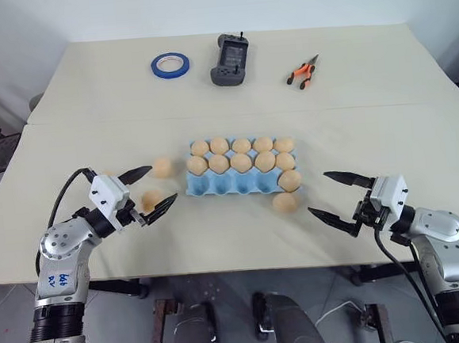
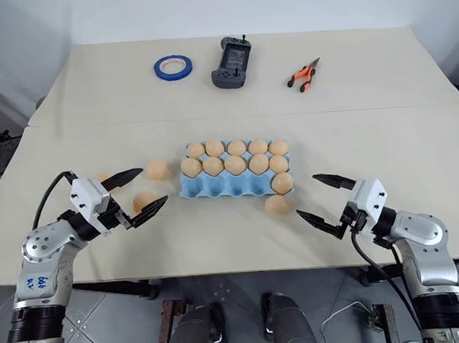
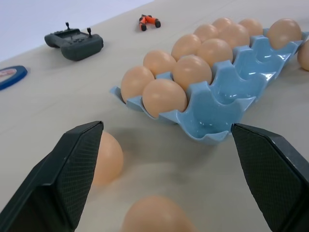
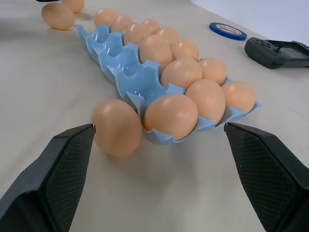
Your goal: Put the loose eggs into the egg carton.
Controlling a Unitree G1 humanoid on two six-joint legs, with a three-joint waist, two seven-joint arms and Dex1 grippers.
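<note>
The light blue egg carton [image 1: 232, 184] lies mid-table with its back and middle rows full of eggs and one egg in the right end of the front row. Four loose eggs lie on the table. One [image 1: 162, 167] is just left of the carton. Another [image 1: 151, 200] rests between the fingers of my open left gripper [image 1: 164, 184], untouched. A third [image 1: 284, 202] sits against the carton's front right corner, also seen close up in the right wrist view [image 4: 117, 126]. My right gripper [image 1: 317, 192] stands open a little right of that egg, holding nothing.
At the back of the table lie a blue tape roll [image 1: 170, 64], a black handheld controller [image 1: 230, 58] and orange-handled pliers [image 1: 303, 72]. A seam runs across the table behind the carton. The table's front edge is just below both grippers.
</note>
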